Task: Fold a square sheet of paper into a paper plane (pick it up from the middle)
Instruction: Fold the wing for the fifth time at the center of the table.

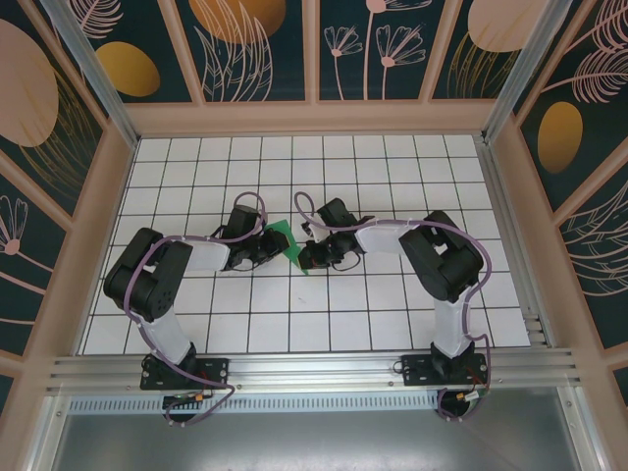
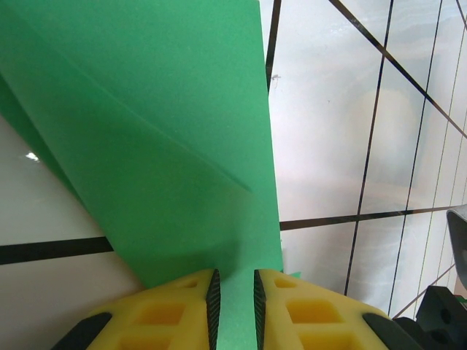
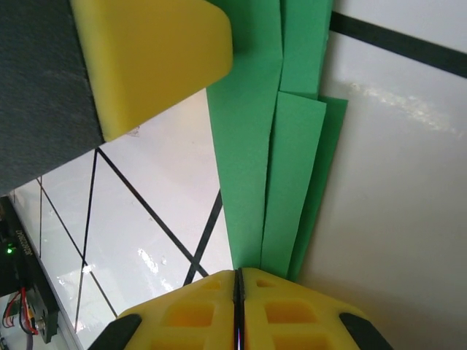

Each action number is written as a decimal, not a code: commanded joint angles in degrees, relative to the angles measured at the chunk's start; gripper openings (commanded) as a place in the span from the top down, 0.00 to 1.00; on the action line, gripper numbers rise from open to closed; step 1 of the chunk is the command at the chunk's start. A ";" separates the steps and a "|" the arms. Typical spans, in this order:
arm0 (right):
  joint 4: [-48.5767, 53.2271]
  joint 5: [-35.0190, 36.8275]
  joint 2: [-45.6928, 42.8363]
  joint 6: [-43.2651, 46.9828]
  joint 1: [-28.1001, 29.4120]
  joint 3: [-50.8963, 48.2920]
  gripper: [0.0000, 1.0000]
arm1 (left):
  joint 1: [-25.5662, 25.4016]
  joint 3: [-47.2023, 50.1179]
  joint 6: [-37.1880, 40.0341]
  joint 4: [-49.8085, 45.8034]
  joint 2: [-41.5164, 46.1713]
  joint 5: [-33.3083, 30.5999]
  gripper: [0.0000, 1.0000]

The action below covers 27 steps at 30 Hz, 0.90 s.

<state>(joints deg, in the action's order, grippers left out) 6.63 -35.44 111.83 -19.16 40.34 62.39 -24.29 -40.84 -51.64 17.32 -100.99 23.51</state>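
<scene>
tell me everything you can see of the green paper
The thin bright green paper sheet looks matte and smooth, folded into several overlapping layers with straight creases and a diagonal fold line. It sits mid-table over the white gridded tabletop, between the two arms: the left gripper's fingers are apart over one end, the right gripper is shut on the layered other end. Whether it touches the tabletop can't be told.

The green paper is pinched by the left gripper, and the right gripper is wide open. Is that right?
No. The left gripper does not pinch the green paper, and the right gripper is not wide open. The right wrist view shows its jaws closed tight on the folded paper.
</scene>
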 commanded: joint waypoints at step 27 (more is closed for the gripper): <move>10.18 5.10 -10.12 3.90 0.88 -4.35 0.93 | 0.48 0.32 1.75 -2.98 -3.31 -4.90 0.76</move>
<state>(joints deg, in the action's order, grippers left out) 13.89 -31.66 104.16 -15.51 41.04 56.40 -24.29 -40.91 -51.64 17.32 -101.12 23.51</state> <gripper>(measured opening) 0.070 0.238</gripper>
